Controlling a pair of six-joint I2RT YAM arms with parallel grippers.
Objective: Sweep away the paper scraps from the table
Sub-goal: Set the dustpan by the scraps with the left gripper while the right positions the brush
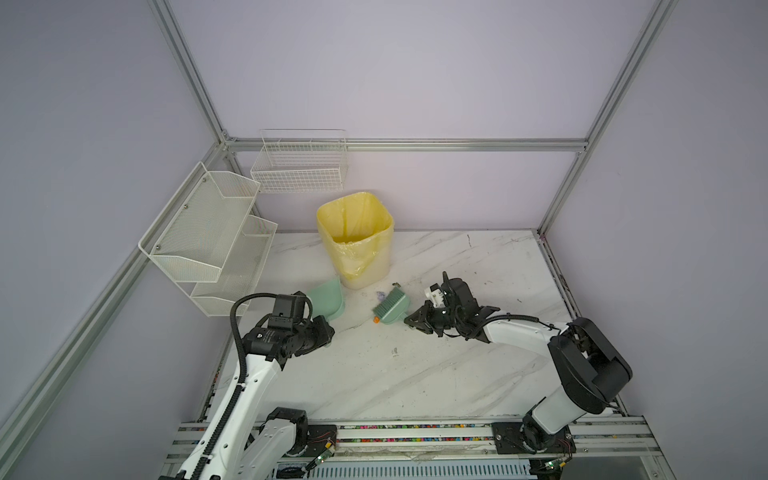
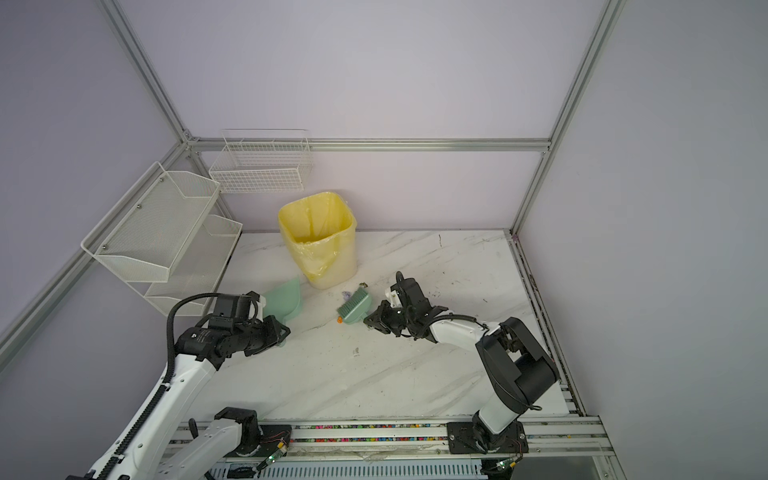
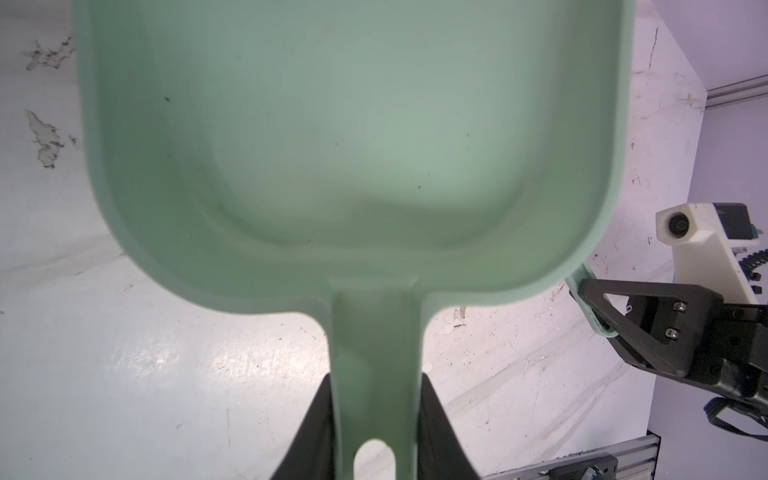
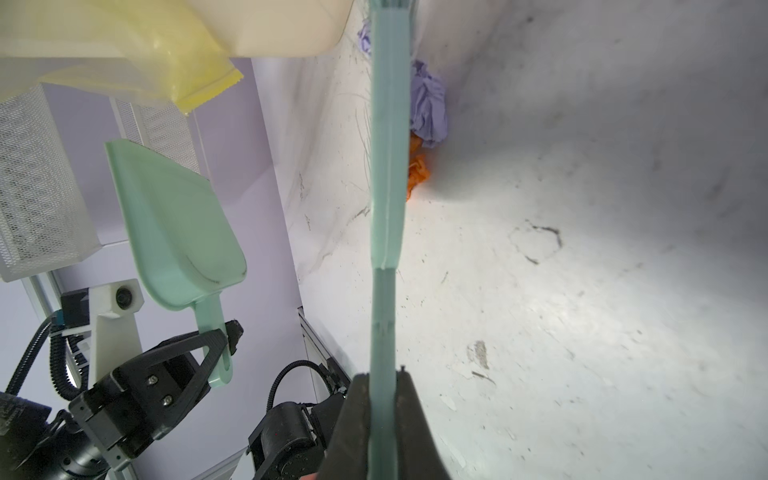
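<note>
The paper scraps (image 4: 428,108) are judged to be very light, soft and crumpled. They can be moved by bristles with almost no force, but may be flicked or rolled aside by a fast stroke. They are not to be pinched; they are best taken from behind with the bristle edge and driven along the table (image 1: 415,374). The right gripper (image 4: 384,386) is seen clamped on the thin flat handle of a green brush (image 1: 390,309), its jaws drawn together with only that handle between them. The handle looks like stiff, smooth plastic, and it is judged that it could twist in so narrow a hold if the head is pressed down hard. Just beyond this gripper, at the brush head, a lilac wad and an orange wad (image 4: 417,170) lie right against the brush, partly hidden by it. Which face of the head they touch cannot be told. Farther out past the head stands a bin (image 1: 357,241) with a yellow liner. Across from the right gripper and well apart from the brush, the left gripper (image 3: 376,390) is closed on the handle of a green dustpan (image 3: 353,145), one finger on each side. The pan is held tilted and no scraps are seen in it. Whether its lip touches the table cannot be told.
</note>
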